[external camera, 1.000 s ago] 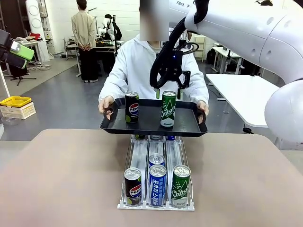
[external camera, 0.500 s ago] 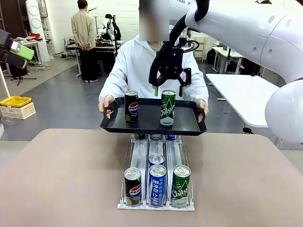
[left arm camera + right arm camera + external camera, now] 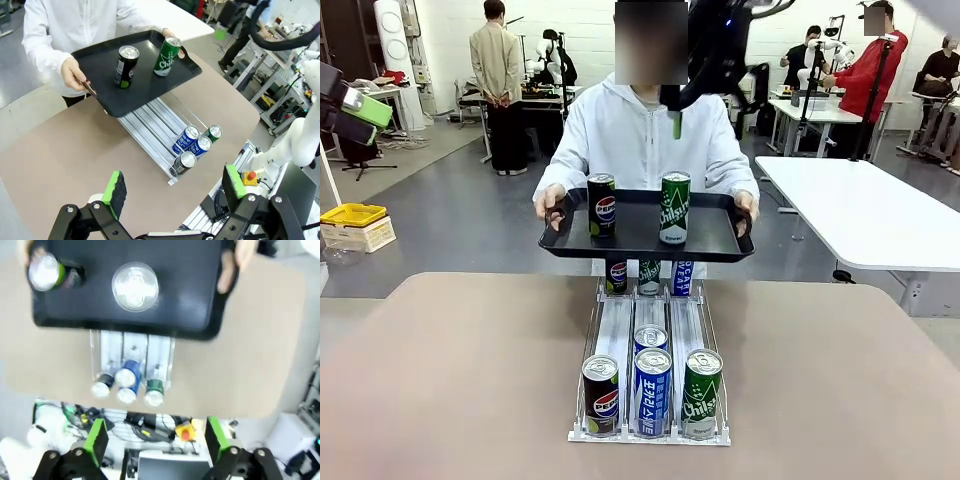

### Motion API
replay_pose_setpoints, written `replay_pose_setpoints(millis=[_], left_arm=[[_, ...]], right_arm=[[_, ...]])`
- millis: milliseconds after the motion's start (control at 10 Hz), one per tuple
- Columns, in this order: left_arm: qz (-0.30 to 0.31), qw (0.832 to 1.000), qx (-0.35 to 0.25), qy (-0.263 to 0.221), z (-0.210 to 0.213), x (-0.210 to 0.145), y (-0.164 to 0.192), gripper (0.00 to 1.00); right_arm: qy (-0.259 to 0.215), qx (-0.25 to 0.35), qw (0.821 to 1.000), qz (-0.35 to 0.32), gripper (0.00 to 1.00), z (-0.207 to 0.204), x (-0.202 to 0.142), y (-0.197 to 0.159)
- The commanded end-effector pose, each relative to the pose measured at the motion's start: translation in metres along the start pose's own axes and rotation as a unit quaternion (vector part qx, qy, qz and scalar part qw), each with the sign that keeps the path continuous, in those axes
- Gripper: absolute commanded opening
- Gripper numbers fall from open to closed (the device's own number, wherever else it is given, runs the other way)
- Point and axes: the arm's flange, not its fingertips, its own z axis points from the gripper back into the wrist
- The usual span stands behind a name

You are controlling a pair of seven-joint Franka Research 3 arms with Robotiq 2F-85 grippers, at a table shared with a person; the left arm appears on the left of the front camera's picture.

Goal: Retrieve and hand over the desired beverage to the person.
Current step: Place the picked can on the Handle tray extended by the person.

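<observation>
The person (image 3: pixel 645 140) in a white hooded jacket holds a black tray (image 3: pixel 715 240) with both hands above the far end of the table. Two cans stand upright on it: a black Pepsi can (image 3: pixel 601 205) and a green Chilsung can (image 3: pixel 674 208). My right gripper (image 3: pixel 715 110) hangs open high above the tray, apart from both cans. From above it sees the green can's top (image 3: pixel 135 286) and the Pepsi can (image 3: pixel 46 271), with nothing between its open fingers (image 3: pixel 156 436). My left gripper (image 3: pixel 175 185) is open and empty, high off to the side of the table.
A clear can rack (image 3: pixel 650 330) lies on the brown table (image 3: pixel 450 380). Three cans, black, blue and green, stand at its near end, a blue one sits behind them, and three more at its far end. A white table (image 3: pixel 860 210) stands at right. Other people are in the background.
My right gripper has risen from just over the green can to well above the tray. The arm has swung up mostly out of the front view. The person has raised the tray slightly.
</observation>
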Motion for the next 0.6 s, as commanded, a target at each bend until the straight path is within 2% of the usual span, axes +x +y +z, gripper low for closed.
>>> replay_pose_setpoints(millis=[0, 300, 500], left_arm=[[-0.004, 1.000, -0.010, -0.005, 0.000, 0.001, 0.001, 1.00], [-0.004, 1.000, -0.010, -0.005, 0.000, 0.001, 0.001, 1.00], [-0.004, 1.000, -0.010, -0.005, 0.000, 0.001, 0.001, 1.00]], right_arm=[[-0.015, 0.008, 1.000, -0.010, 1.00, -0.066, -0.079, -0.047], [-0.009, 0.053, 0.996, -0.075, 1.00, -0.096, -0.126, -0.100], [-0.002, 0.085, 0.991, -0.106, 1.00, -0.107, -0.133, -0.132]])
